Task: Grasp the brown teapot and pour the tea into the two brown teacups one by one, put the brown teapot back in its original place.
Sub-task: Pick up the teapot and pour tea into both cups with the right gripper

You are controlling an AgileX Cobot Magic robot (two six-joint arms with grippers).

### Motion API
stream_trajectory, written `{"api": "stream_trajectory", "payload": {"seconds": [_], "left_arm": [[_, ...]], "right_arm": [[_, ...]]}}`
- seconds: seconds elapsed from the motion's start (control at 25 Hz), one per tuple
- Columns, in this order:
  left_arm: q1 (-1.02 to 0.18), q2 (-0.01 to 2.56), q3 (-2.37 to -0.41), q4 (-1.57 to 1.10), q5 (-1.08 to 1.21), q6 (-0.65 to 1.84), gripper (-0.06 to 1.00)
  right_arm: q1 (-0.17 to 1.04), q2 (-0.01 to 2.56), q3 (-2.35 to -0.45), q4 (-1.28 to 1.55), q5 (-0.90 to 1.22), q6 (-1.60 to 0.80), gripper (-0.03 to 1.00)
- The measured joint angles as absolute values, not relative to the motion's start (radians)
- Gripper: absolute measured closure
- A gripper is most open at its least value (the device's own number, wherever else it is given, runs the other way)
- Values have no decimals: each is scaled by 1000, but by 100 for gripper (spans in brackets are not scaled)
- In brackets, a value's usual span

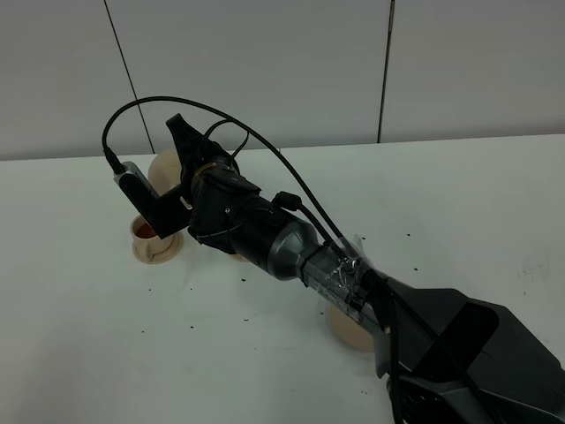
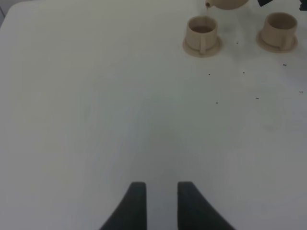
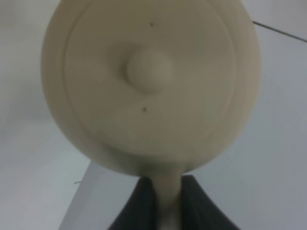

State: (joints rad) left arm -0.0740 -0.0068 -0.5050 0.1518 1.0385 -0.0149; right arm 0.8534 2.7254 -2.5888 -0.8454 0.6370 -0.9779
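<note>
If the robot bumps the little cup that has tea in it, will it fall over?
Probably not easily. The cup looks short and wide and sits on its own saucer, so it seems steady. It looks like hard clay, so it would likely slide rather than bend, and might chip. A hard knock could slosh the tea out.

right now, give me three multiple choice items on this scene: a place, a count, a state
1. The brown teapot has its spout: A above a teacup; B resting on the table; C over the left tool.
2. Teacups in the left wrist view: A one; B two; C three.
3. The right tool is: A open and empty; B shut on the teapot; C lying on the table.
Answers: 1 A, the spout hangs over the cup holding tea. 2 B, a second cup stands beside it. 3 B, it clamps the handle.
</note>
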Motion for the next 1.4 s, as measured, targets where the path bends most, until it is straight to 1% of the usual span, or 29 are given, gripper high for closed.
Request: {"api": "stream_trajectory", "payload": {"seconds": [1.4], "left_arm": [[-74, -7, -505, 152, 1039, -15, 71]], "right_arm": [[854, 2725, -2589, -844, 648, -963, 87]]}}
